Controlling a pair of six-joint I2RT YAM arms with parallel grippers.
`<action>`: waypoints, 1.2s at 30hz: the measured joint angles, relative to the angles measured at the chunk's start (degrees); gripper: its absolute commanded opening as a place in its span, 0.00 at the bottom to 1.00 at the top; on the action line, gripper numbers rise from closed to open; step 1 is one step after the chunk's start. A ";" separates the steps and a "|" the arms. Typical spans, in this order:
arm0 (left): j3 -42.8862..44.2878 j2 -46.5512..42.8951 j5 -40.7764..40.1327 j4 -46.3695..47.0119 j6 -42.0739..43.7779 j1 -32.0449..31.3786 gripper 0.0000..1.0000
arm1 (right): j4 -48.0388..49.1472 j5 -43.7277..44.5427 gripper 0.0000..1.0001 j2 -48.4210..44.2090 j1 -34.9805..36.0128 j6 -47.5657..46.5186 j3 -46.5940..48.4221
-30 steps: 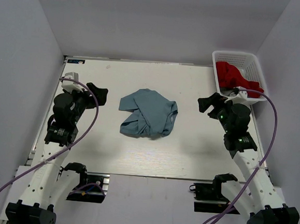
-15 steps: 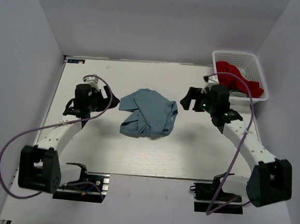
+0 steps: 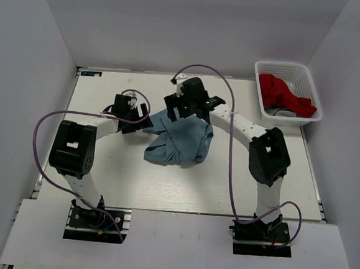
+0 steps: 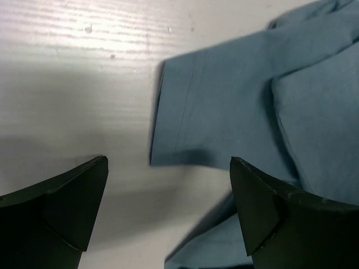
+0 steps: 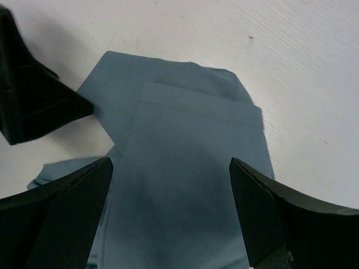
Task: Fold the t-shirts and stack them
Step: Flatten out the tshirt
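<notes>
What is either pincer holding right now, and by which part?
Nothing is held. The left pincer and the right pincer are both open over the crumpled grey-blue cotton t-shirt, neither closed on the cloth.

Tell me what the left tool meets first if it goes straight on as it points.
Most likely the sleeve hem of the t-shirt, which lies on the table right ahead of the open left tool; depth is unclear.

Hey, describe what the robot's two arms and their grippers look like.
The left arm and right arm have white links and bulky black joints. A purple cable loops along each. The left gripper and right gripper are black with wedge-shaped jaws; green lights glow on the right wrist.
</notes>
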 measured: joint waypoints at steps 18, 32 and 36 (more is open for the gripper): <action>7.06 9.88 -3.08 6.73 -0.26 -4.28 0.18 | -3.98 8.24 0.70 9.64 6.75 -7.17 2.58; 4.00 7.87 -5.66 7.19 -3.04 -5.22 0.00 | 5.64 13.05 0.10 0.07 7.08 0.66 -11.72; 2.71 6.27 -8.41 6.01 -4.00 -5.95 0.00 | 9.16 14.27 0.21 -4.59 7.19 2.82 -15.50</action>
